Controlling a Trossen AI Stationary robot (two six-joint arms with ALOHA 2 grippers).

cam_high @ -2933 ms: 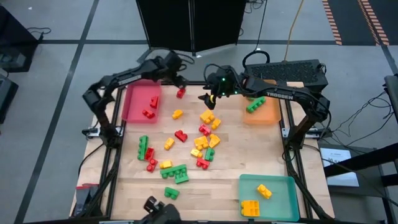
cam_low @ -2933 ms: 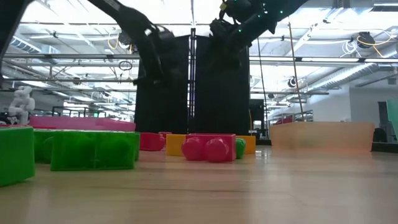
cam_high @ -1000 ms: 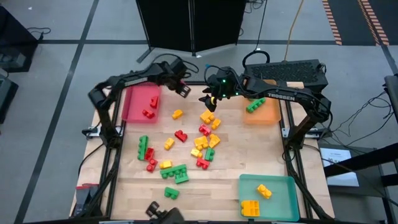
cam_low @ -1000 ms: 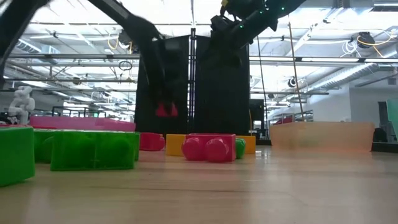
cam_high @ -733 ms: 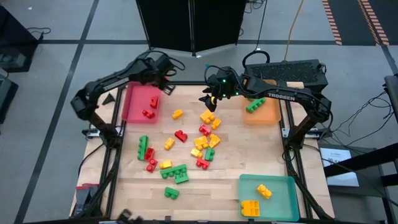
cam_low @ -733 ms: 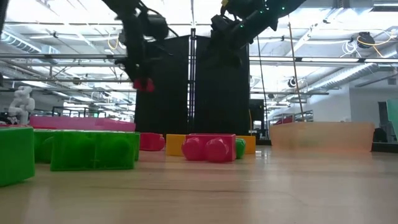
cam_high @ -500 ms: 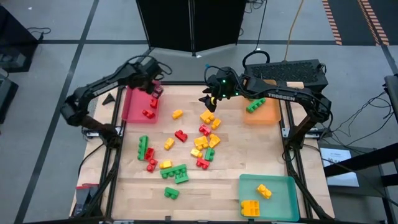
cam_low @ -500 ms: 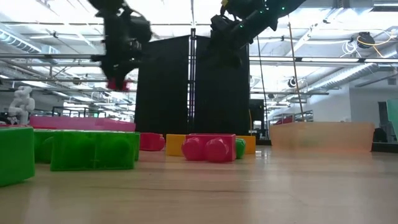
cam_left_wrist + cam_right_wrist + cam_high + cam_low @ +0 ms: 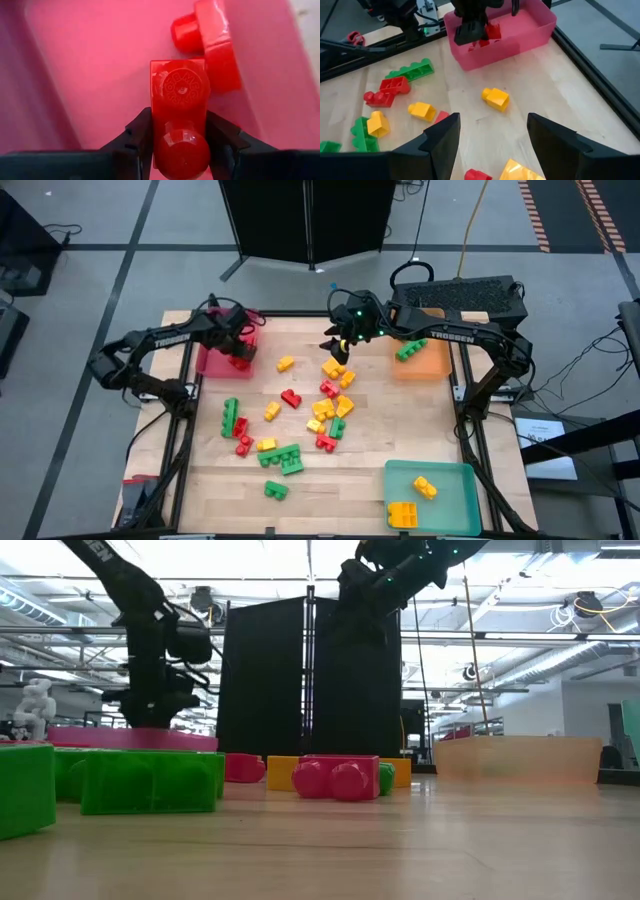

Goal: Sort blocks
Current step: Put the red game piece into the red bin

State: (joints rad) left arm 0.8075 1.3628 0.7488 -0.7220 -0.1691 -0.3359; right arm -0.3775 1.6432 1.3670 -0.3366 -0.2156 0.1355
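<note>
Blocks [image 9: 325, 394] lay scattered on my worktop [image 9: 420, 420], left claw [image 9: 177, 145] clenched on a red block [image 9: 179, 120] inside the red tray [image 9: 212, 350], right claw [image 9: 492, 135] released above the pile.

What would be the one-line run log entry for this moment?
left gripper: shut on small red studded plastic brick, inside red rectangular tray | right gripper: open, empty, above loose bricks on wooden table | step: placing

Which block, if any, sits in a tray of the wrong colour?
More than one mismatch shows: a green block lies in the orange tray and two yellow blocks in the teal tray. The red tray holds red blocks, where the left gripper grips another red block, and the teal tray holds yellow blocks.
</note>
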